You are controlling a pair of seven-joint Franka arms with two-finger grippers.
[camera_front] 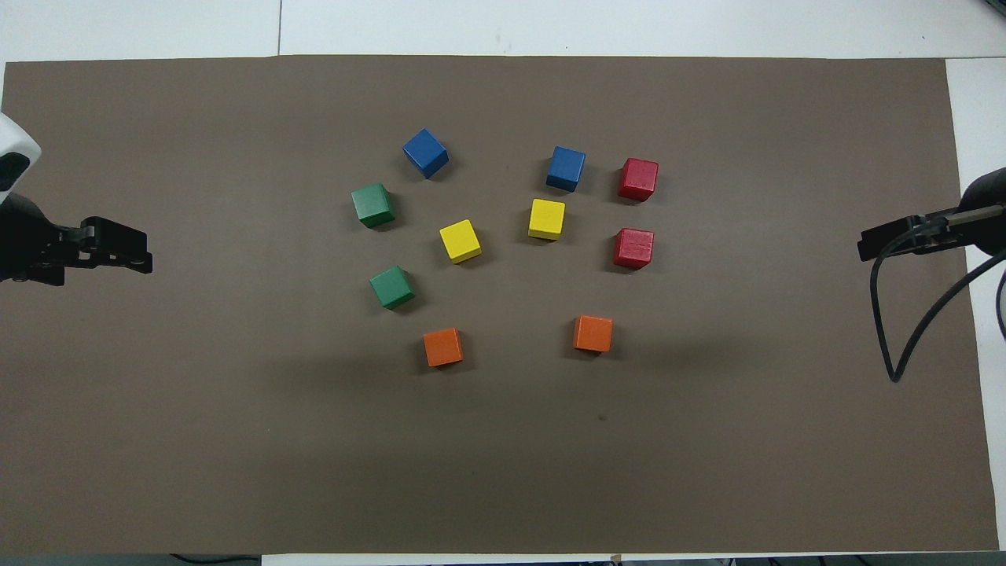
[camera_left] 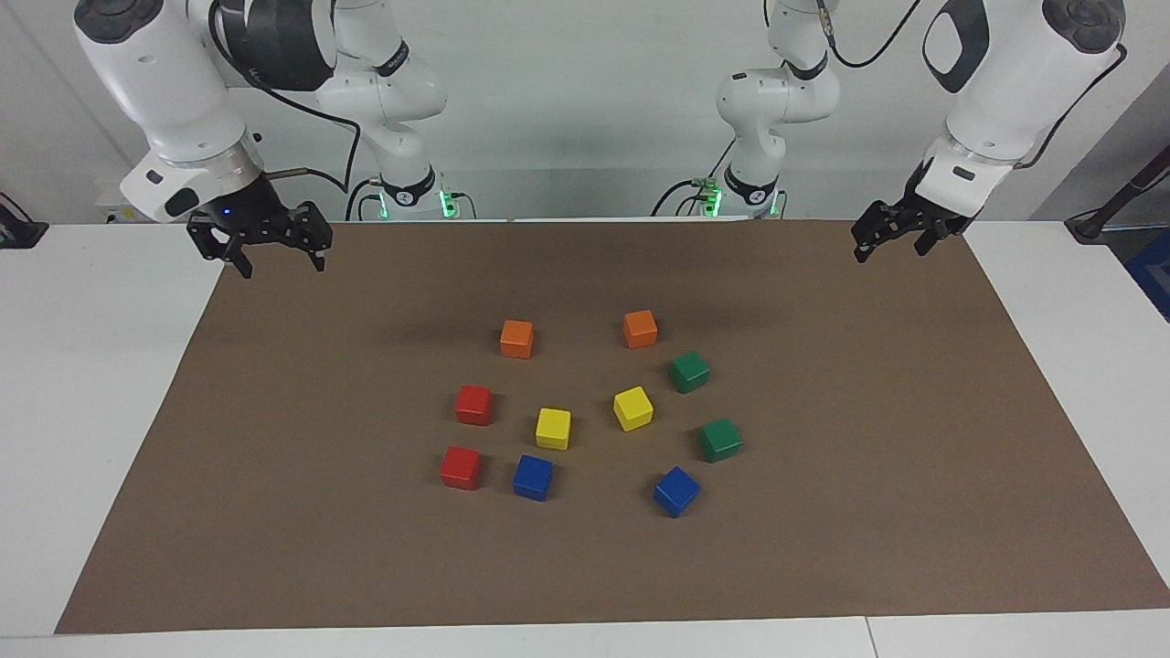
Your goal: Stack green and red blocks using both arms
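**Blocks unstacked, both arms waiting**

Blocks lie singly on the brown mat, none stacked and none touching another. The landmark for all positions below is the yellow cube nearer to the robots.

1. Green blocks. The nearer green block sits just toward the left arm's end of the table from the landmark and slightly nearer to the robots. The farther green block lies farther from the robots than the landmark, also toward the left arm's end.
2. Red blocks. The nearer red block lies level with the landmark, well toward the right arm's end. The farther red block lies farther from the robots than the landmark, toward the same end.
3. Other cubes. A second yellow cube sits between the landmark and the red blocks. Two orange cubes lie nearer to the robots than the landmark; two blue cubes lie farther.

The left gripper hangs near the middle of the mat's edge at the left arm's end, well apart from the landmark. Its fingers are spread wide; it holds nothing.

The right gripper hangs near the middle of the mat's edge at the right arm's end, fingers spread wide and empty.
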